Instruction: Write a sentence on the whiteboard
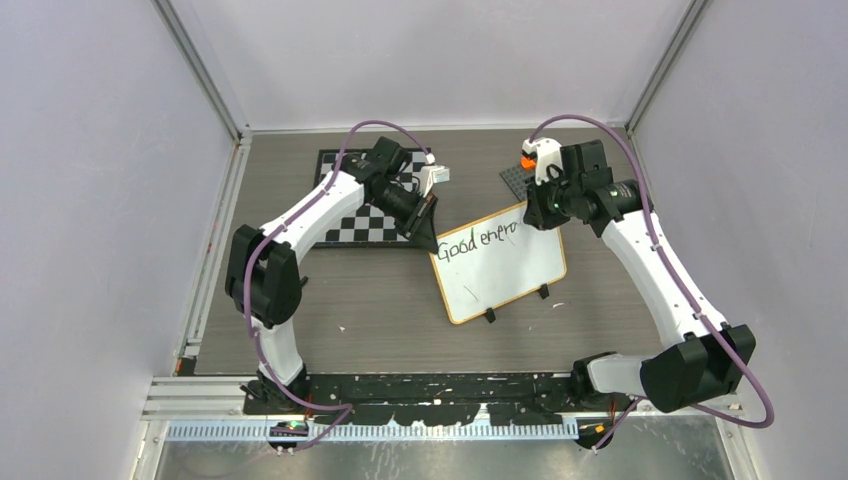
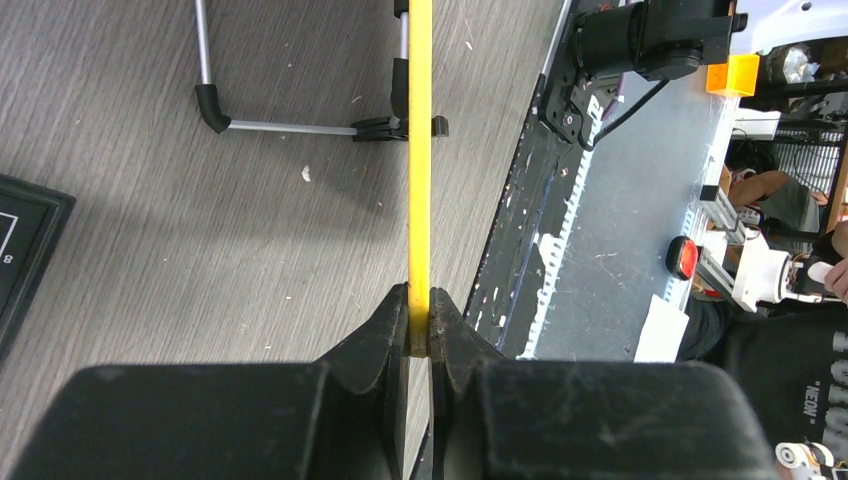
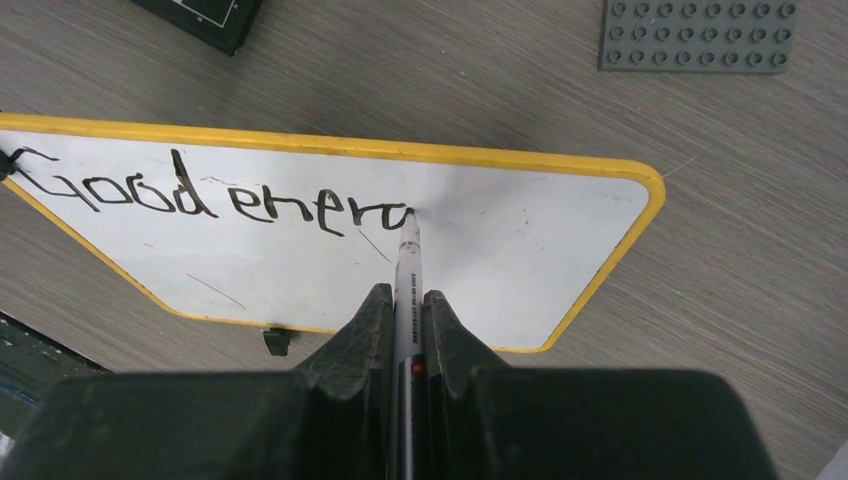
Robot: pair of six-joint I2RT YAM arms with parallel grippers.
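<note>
The whiteboard (image 1: 505,275), white with a yellow rim, lies tilted at the table's middle and reads "Good ener" and a half-drawn "g" in black. My left gripper (image 1: 428,236) is shut on its far left corner; the left wrist view shows the yellow rim (image 2: 420,150) edge-on between the jaws of that gripper (image 2: 420,318). My right gripper (image 1: 545,205) is shut on a silver marker (image 3: 407,290), its tip touching the board (image 3: 500,260) at the unfinished last letter. That gripper (image 3: 405,300) hovers over the board's far right part.
A black-and-white chessboard (image 1: 365,222) lies at the far left under my left arm. A grey studded plate (image 3: 695,35) lies beyond the whiteboard on the right. The board's black feet (image 1: 490,316) stick out at its near edge. The walls close in on both sides.
</note>
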